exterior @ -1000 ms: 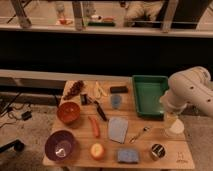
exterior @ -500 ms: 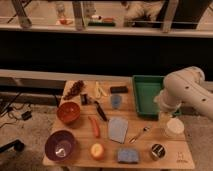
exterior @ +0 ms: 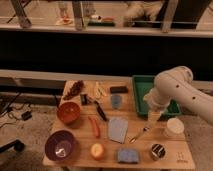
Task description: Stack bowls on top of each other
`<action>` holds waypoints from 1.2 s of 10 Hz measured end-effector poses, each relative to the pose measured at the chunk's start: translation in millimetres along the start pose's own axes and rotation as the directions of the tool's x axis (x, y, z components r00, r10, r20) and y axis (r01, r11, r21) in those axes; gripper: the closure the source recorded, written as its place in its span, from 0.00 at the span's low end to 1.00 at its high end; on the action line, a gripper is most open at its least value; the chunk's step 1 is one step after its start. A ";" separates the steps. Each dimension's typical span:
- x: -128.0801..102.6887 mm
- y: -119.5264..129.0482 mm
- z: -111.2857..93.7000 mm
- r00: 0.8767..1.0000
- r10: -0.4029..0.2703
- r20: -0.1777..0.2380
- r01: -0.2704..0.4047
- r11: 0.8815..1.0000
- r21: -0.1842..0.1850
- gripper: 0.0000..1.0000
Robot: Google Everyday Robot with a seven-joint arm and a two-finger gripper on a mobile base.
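An orange-red bowl sits upright on the left side of the wooden table. The larger dark purple bowl, with a pale shiny bottom, stands just in front of it near the front left corner. The two bowls are apart, not nested. My white arm reaches in from the right. The gripper hangs at the front edge of the green tray, far to the right of both bowls. It holds nothing that I can see.
Between the bowls and the gripper lie a red pepper, a blue cloth, a black-handled tool and a spoon. A round orange fruit, a blue sponge, a metal cup and a white container line the front.
My arm has swung left from the table's right edge, bringing the gripper over the front of the green tray. The bowls have not moved.
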 end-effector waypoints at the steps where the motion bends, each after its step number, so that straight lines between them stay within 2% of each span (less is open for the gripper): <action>1: -17.5 -3.7 3.2 1.000 -0.023 0.019 0.023 1.000 0.007 0.20; 4: -75.4 -9.5 15.0 0.991 -0.113 0.068 0.113 0.994 0.007 0.20; 10: -74.7 -8.4 15.0 0.991 -0.112 0.069 0.112 0.994 0.004 0.20; 12: -77.9 -4.1 15.1 0.990 -0.114 0.085 0.113 0.993 0.013 0.20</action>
